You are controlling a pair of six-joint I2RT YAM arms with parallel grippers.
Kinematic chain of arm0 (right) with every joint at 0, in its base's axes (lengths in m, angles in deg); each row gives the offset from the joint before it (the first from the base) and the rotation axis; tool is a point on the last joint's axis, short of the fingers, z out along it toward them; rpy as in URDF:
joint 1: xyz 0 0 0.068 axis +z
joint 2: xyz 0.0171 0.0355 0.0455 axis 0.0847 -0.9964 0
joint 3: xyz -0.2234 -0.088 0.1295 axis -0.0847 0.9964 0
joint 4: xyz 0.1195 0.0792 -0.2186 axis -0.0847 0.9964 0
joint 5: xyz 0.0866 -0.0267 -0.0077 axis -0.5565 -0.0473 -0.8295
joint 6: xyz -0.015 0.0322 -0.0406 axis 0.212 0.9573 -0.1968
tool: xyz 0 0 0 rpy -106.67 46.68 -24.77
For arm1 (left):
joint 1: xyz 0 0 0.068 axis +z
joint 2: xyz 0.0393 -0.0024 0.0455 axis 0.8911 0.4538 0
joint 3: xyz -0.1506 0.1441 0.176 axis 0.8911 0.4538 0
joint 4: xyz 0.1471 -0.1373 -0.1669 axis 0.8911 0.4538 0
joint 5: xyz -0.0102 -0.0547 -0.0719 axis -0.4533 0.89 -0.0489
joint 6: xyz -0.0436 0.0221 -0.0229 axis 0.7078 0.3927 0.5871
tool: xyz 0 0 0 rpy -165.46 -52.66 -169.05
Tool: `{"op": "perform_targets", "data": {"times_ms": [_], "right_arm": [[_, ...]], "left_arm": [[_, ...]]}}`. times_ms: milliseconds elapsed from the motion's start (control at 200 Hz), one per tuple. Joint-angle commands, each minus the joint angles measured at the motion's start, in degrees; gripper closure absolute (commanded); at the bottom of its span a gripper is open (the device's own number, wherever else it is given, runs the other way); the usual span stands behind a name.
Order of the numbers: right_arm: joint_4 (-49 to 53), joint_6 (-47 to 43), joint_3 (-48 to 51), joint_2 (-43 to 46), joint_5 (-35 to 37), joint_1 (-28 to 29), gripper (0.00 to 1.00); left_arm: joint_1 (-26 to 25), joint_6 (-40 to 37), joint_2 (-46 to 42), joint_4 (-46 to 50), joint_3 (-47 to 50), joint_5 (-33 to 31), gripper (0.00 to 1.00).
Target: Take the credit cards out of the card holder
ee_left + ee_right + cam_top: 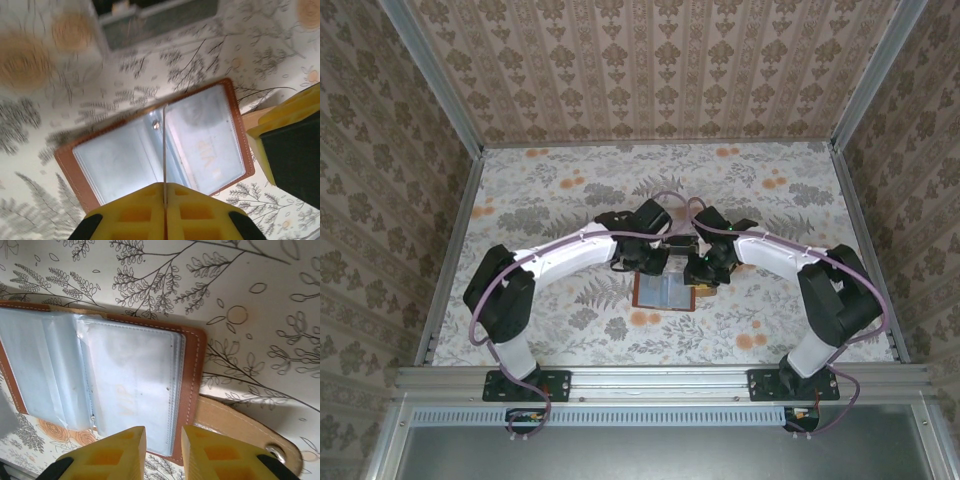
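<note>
The holder [665,294] lies open and flat at mid-table [550,200], sleeves [130,385] up, its long axis running 9 to 3 o'clock and its strap [240,427] pointing to 3. At its 12 o'clock the left gripper [164,210] is pinched tight on a thin sheet [164,145] seen edge-on, card or sleeve unclear. At 1 o'clock the right gripper [164,450] stands slightly parted over the strap-side edge; contact unclear.

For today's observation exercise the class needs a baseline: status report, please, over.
Left gripper shut on thin sheet. Right gripper open at card holder edge. Nothing blocking.
</note>
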Motion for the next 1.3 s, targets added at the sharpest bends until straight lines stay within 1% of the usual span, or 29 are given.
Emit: {"op": "perform_targets", "data": {"times_ms": [0, 65, 115, 295, 355, 465, 665, 795, 935, 1055, 1295], "right_arm": [[3.94, -1.41, -1.11, 2.34, 2.44, -0.91, 0.74], [4.47, -1.71, -0.93, 3.04, 2.74, -1.46, 0.74], [4.75, -1.85, -0.69, 3.57, 2.84, -1.96, 0.74], [6.14, -2.46, -0.34, 5.45, 3.7, -3.28, 0.74], [6.64, -2.65, -0.27, 6.18, 3.87, -3.63, 0.74], [7.3, -2.95, -0.02, 7.37, 4.33, -4.29, 0.74], [8.59, -3.34, 0.3, 9.38, 5.04, -5.14, 0.74], [9.15, -3.54, 0.66, 10.3, 5.26, -5.86, 0.74], [9.5, -3.83, 1.25, 11.23, 5.48, -6.68, 0.74], [9.85, -4.05, 1.59, 11.7, 5.57, -7.32, 0.74], [10.03, -4.43, 1.6, 11.59, 5.45, -8.0, 0.74]], "left_arm": [[0.54, -15.8, -0.3, 4.12, -4.34, -0.95, 0.97], [0.93, -22.77, 0.55, 5.66, -6.63, 0.15, 0.98], [0.9, -27.9, 1.26, 6.57, -8.26, -0.17, 1.0], [1.72, -43.46, 2.84, 8.3, -13.08, -0.35, 1.0], [1.92, -47.9, 3.49, 9.69, -15.19, 0.58, 1.0], [1.81, -58.51, 4.61, 11.2, -17.17, 2.57, 1.0], [2.0, -71.76, 8.68, 14.76, -22.68, 2.18, 1.0], [2.37, -75.67, 12.98, 17.65, -28.49, 1.1, 1.0], [3.71, -78.21, 17.25, 20.05, -33.8, 2.49, 1.0], [4.35, -79.34, 20.47, 21.98, -37.54, 2.62, 1.0], [5.22, -79.6, 24.07, 21.08, -41.57, 1.49, 1.0]]}}
